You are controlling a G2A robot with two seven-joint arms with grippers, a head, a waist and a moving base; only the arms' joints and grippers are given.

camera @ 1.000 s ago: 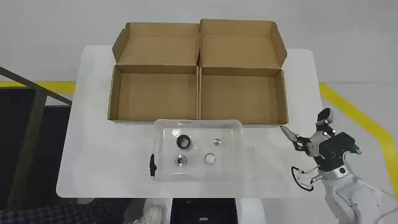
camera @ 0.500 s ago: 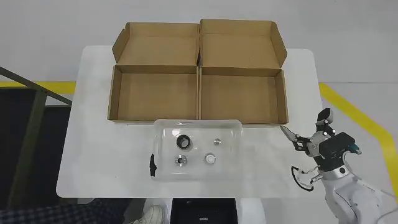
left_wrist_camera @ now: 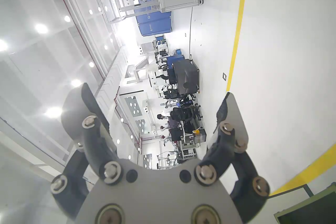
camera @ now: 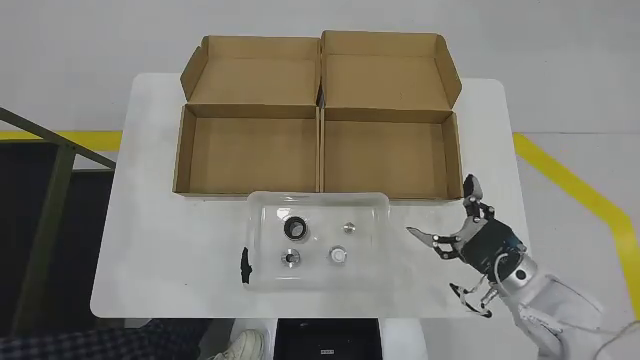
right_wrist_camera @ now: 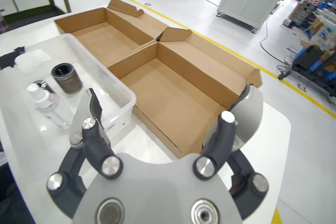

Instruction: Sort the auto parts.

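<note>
Sorting looks unstarted: the left box (camera: 247, 155) and right box (camera: 385, 157) sit empty on the counter (camera: 160, 220). A dark bearing (camera: 295, 229), two small metal pieces (camera: 338, 254) and a white-capped bottle lie in the clear tray (camera: 318, 198). The right end effector (camera: 440, 207) hangs open and empty just beside the tray; the left end effector (left_wrist_camera: 156, 93) is also open, holding nothing.

Brown cardboard boxes (camera: 247, 155), clear plastic tray (camera: 318, 196) w/ dark-grey bearing (camera: 295, 229) & silver parts (camera: 348, 227), white table (camera: 160, 230), yellow floor line (camera: 575, 182) at right.

Top view looks down on the table (camera: 150, 240); right wrist view, low and near, shares its boxes (camera: 385, 160) and tray (camera: 318, 194); left wrist view faces the hall (left_wrist_camera: 283, 38)
</note>
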